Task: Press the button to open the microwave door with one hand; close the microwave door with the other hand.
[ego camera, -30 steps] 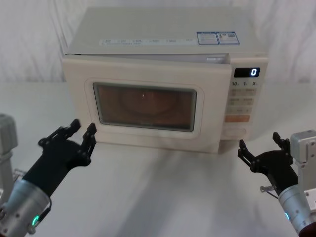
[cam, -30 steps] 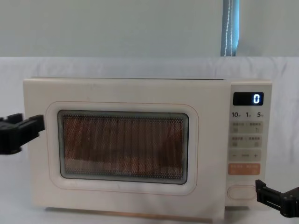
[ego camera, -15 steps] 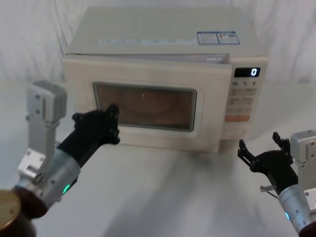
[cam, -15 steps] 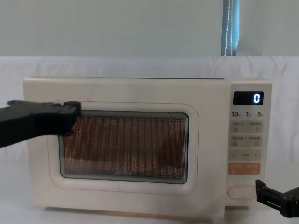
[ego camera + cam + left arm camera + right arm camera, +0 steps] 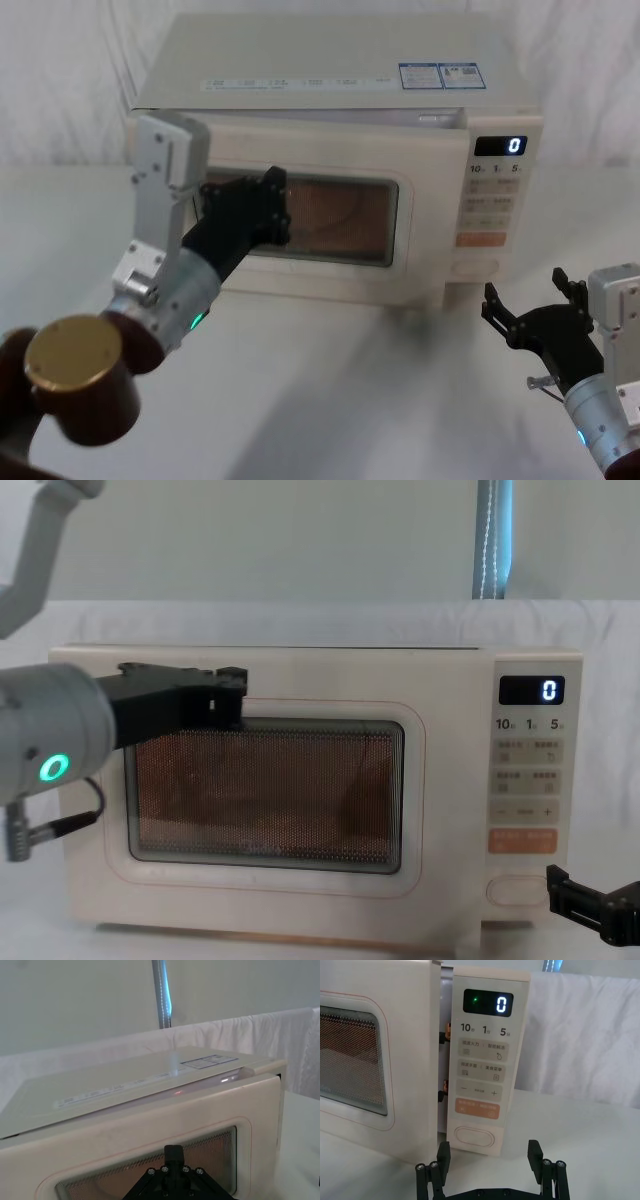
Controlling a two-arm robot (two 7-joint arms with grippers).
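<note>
The left gripper [image 5: 272, 205] rests against the microwave door [image 5: 300, 225], at the upper left of its mesh window; I cannot tell how its jaws stand. The right gripper [image 5: 490, 1160], jaws spread, hovers below the smooth pill-shaped button [image 5: 474, 1137]. The right wrist view shows the glossy cream door slightly ajar.

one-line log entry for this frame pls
door: microwave door ajar | left end effector: at door window | right end effector: open, low before button | display: 0
</note>
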